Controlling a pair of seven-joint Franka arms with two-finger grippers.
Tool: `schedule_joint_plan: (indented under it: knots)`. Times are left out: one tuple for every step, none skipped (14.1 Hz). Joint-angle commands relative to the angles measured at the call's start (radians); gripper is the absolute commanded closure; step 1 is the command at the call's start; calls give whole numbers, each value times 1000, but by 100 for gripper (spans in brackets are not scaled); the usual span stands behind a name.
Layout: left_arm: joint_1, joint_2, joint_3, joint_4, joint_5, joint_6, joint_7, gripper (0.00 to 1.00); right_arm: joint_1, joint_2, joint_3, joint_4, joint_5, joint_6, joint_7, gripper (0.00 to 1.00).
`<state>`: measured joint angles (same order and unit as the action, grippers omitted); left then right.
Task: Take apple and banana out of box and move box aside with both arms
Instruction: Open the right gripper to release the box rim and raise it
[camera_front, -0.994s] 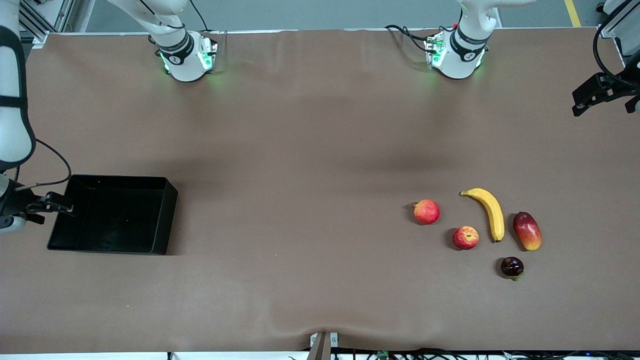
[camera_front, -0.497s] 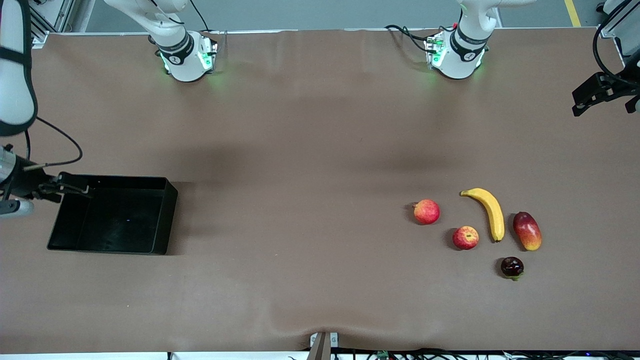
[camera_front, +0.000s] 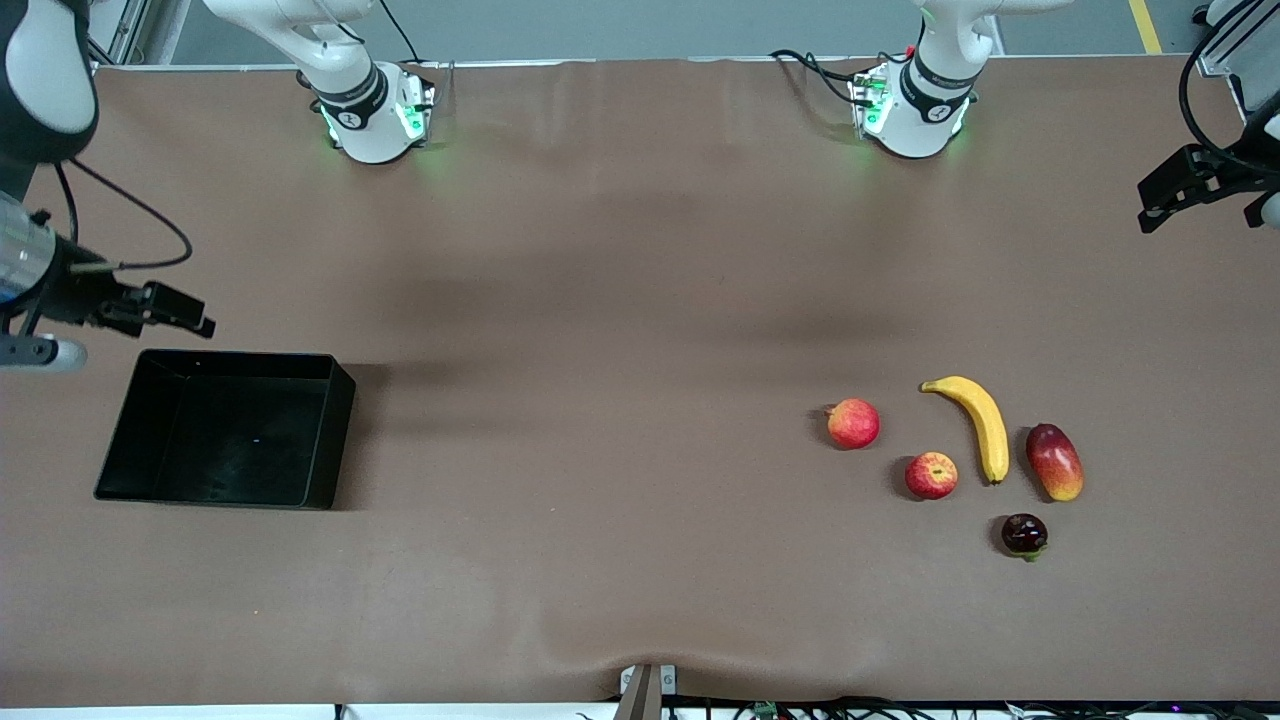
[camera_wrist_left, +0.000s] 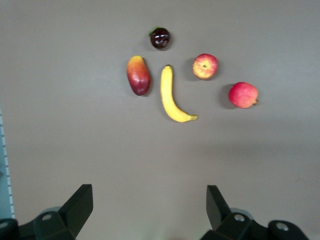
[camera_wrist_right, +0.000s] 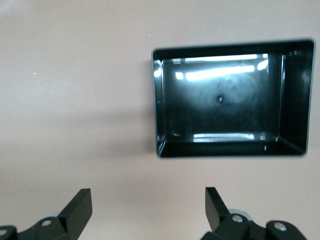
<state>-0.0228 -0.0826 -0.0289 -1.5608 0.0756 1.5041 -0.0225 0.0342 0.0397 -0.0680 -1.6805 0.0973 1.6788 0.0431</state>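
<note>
Apple (camera_front: 931, 475) and banana (camera_front: 978, 423) sit at left arm's end of the brown table (camera_front: 600, 350); box (camera_front: 226, 428) at right arm's end. Wrist views show left gripper (camera_wrist_left: 150, 212) and right gripper (camera_wrist_right: 148, 212) both spread wide, empty.

My brown table (camera_front: 620, 330) carries the black box (camera_front: 335, 440), banana (camera_front: 984, 425), apple (camera_front: 931, 475), pinkish-red fruit (camera_front: 853, 423), mango (camera_front: 1054, 461) and dark fruit (camera_front: 1024, 533).

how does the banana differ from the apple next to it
The banana is long, curved and plain yellow; the apple is small, round and red with yellowish streaks. The banana lies stretched along the table, while the apple sits compact with its stem dimple facing up. Both rest untouched on the brown table, toward the left arm's end.
</note>
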Motion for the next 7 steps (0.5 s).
schedule_joint_plan:
  knots:
    - [9, -8, -2, -15, -46, 16, -5, 0, 4, -34, 2, 33, -34, -85, 47, 0]
    - [9, 3, -2, -7, -46, 15, 7, 0, 4, -34, 1, 73, -47, -124, 46, 0]
    - [11, 6, 0, -1, -46, 16, 10, 0, 0, -29, 8, 112, -66, -157, 47, 0]
    - [11, 10, 0, 8, -46, 16, 12, 0, -5, -29, 20, 136, -82, -175, 49, 0]
    - [11, 21, 0, 25, -48, 16, 6, 0, -11, -31, 30, 140, -84, -189, 49, 0]
    - [9, 29, -2, 43, -51, 15, 1, 0, -16, -32, 37, 142, -87, -201, 49, 0]
    - [9, 38, -2, 51, -50, 15, -1, 0, -22, -32, 43, 146, -87, -208, 50, 0]
